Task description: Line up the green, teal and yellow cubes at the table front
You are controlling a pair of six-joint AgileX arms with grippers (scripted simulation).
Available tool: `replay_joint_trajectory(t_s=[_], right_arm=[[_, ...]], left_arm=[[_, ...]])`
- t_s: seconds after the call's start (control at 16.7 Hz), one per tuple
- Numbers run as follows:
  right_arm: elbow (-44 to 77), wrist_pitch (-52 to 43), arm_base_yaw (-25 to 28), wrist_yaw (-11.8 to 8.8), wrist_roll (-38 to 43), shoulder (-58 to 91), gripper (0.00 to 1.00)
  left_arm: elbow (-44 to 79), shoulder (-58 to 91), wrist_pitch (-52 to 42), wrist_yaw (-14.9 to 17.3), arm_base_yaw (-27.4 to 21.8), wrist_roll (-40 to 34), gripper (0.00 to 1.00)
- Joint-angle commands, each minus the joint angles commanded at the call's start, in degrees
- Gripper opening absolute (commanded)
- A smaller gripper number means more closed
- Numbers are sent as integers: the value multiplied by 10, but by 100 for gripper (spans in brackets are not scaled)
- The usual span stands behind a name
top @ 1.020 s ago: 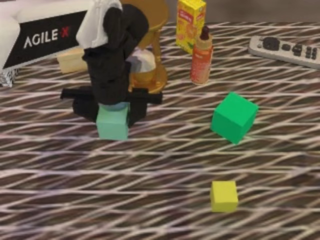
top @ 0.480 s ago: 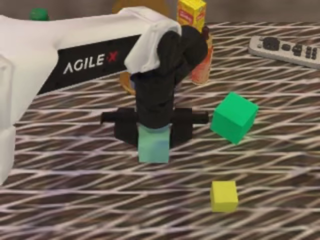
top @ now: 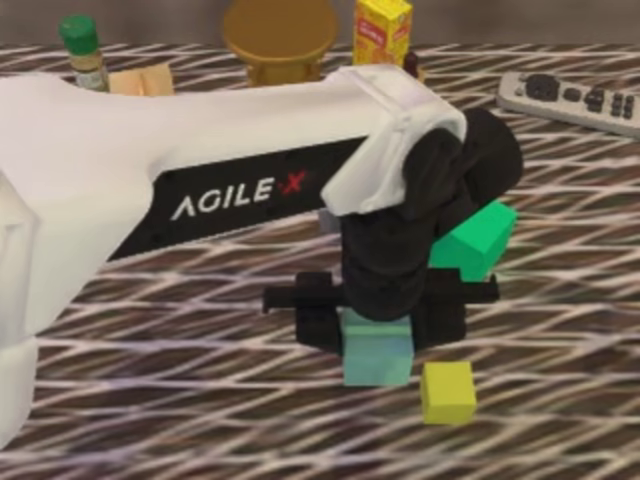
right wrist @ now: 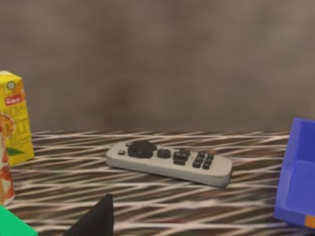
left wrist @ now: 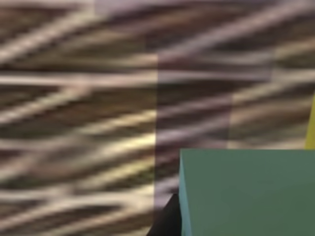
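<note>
My left gripper [top: 378, 338] is shut on the pale teal cube [top: 378, 352], holding it over the table [top: 150, 400] near the front. It sits just left of the small yellow cube [top: 447, 392], with a narrow gap between them. The left wrist view shows the teal cube [left wrist: 246, 191] close up, with a sliver of the yellow cube [left wrist: 311, 123] at the picture's edge. The large green cube [top: 480, 238] lies behind, partly hidden by the left arm. My right arm is out of the top view, and a corner of the green cube [right wrist: 12, 225] shows in its wrist view.
Along the back stand a gold hourglass [top: 278, 35], a spice bottle [top: 82, 50], a tan block [top: 140, 80], a yellow carton [top: 382, 30] and a grey remote [top: 570, 98]. The right wrist view shows a blue bin [right wrist: 298, 177] beside the remote [right wrist: 167, 162].
My left arm has carried the teal cube rightward and toward the table front, from the left middle to beside the yellow cube. The green and yellow cubes have not moved.
</note>
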Motion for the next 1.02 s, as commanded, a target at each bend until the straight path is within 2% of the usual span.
replay_joint_trajectory(t_s=[0.24,0.72,0.96,1.02], right_arm=[[0,0,0,0,0,0,100],[0,0,0,0,0,0,100],[0,0,0,0,0,0,100],[0,0,0,0,0,0,100]], left_arm=[[-4,5,10,0,2,2,0],[-97,41,139,0,0,0,0],[-100,43,143,0,-1,0,0],[-100,43,143,0,-1,0,8]])
